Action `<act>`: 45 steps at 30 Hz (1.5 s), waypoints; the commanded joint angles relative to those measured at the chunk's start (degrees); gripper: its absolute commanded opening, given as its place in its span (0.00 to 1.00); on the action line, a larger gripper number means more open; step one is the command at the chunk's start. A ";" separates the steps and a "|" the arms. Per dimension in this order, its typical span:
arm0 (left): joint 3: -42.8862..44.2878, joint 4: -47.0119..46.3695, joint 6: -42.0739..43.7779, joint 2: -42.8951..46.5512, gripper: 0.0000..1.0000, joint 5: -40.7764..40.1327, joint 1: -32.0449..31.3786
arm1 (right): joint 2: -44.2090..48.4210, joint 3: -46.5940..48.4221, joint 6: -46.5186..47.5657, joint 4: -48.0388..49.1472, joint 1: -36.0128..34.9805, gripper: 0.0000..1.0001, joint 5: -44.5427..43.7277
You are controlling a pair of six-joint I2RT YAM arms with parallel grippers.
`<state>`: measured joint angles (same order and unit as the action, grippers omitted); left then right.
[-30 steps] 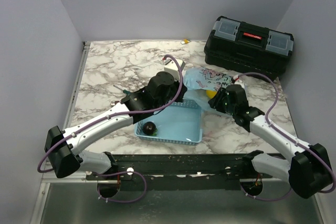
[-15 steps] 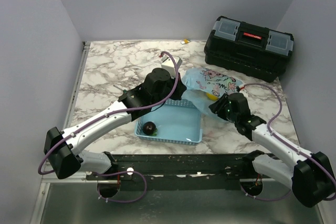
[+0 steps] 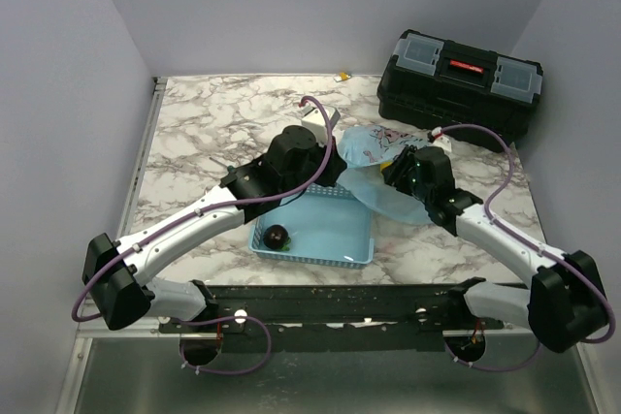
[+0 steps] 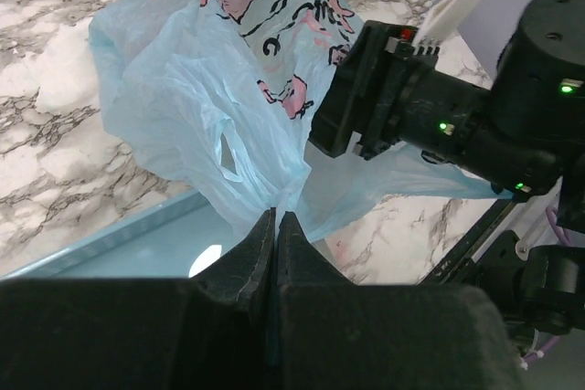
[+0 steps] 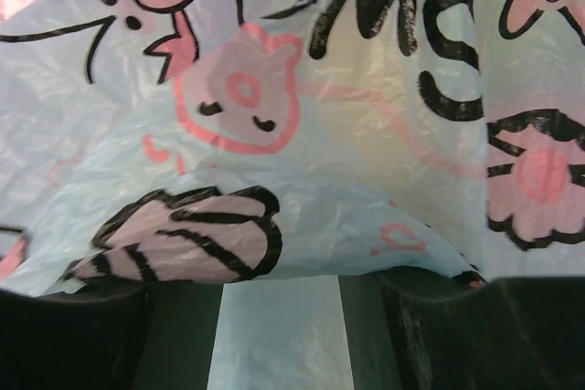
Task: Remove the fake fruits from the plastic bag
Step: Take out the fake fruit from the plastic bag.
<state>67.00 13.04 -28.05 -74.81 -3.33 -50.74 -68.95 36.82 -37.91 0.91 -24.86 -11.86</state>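
A robot test cell in a lab is being shown: a marble-patterned tabletop [image 3: 213, 123] is being enclosed by plain lavender walls [image 3: 320, 7], a left arm [image 3: 194, 225] and a right arm [image 3: 505, 239] are being carried on a black rail [image 3: 330, 302], and a black toolbox [image 3: 460, 73] is being kept at the back.

We are looking down at the table [image 3: 213, 133], taking its middle as the clock's centre.

We are finding the basket [image 3: 330, 225] sitting at 6 o'clock by the near edge, with the plum [image 3: 277, 237] lying inside it toward its 8 o'clock corner. The plastic bag [image 3: 374, 145] is lying at the basket's 1 o'clock, its near edge reaching the basket's far right corner. The toolbox [image 3: 459, 84] is standing at the bag's 1 o'clock. The left gripper [image 4: 276, 218] is meeting the bag at its 8 o'clock side, the right gripper [image 5: 279, 312] at its 5 o'clock side.
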 commanded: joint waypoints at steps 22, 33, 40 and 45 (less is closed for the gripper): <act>0.49 1.50 1.25 -1.91 0.00 1.64 0.04 | -21.33 6.84 8.03 10.59 -0.27 0.72 -17.48; 0.50 1.59 0.63 -2.27 0.00 3.24 0.01 | -26.88 9.67 10.76 12.49 -0.25 0.74 -19.15; 0.57 1.77 0.34 -2.71 0.00 3.25 0.03 | -24.64 8.93 10.81 11.37 -0.27 0.44 -17.66; 0.80 1.96 -0.40 -3.64 0.00 5.22 0.03 | -18.80 6.89 9.33 8.08 -0.26 0.28 -15.85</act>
<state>67.02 13.52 -27.53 -77.32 -0.84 -50.74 -93.12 44.91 -27.51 10.92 -25.08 -28.03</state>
